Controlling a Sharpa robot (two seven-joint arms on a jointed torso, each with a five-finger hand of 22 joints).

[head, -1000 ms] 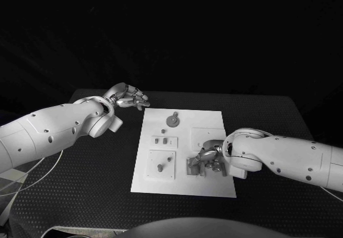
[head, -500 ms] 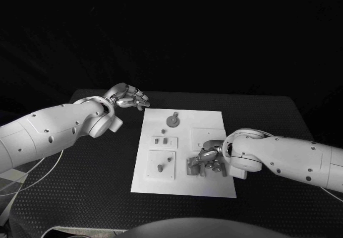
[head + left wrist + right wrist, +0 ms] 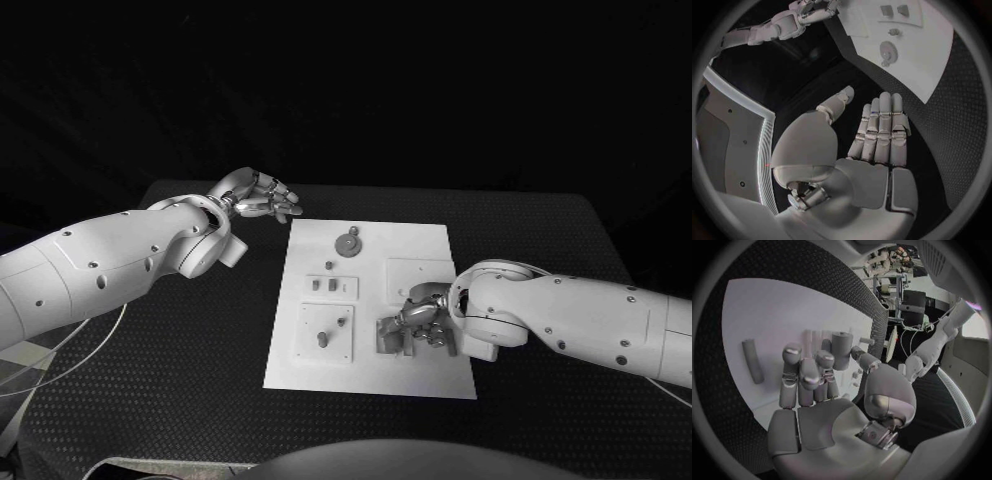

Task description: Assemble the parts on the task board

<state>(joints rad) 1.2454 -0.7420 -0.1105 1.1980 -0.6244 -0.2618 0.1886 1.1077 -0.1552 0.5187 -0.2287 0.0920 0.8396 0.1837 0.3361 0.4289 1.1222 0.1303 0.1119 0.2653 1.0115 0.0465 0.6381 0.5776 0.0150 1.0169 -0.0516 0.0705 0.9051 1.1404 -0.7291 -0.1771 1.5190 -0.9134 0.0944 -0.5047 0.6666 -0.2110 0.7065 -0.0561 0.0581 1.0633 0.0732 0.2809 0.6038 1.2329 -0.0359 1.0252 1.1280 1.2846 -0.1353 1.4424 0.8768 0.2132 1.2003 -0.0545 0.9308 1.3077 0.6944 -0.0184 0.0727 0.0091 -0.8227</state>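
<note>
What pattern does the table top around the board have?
The table is black with a fine dotted, mesh-like texture, clearest in the head view beside the white board.

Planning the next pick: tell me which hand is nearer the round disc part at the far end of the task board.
Left. The left hand hovers off the task board's far left corner, a short way from the round disc part. The right hand is over the board's near right area, farther off.

You see almost no change across the last second. Your left hand [image 3: 260,196] keeps hovering off the task board [image 3: 371,305] at its 11 o'clock corner, and your right hand [image 3: 421,318] stays over the parts [image 3: 389,336] near the board's 4 o'clock side.
</note>
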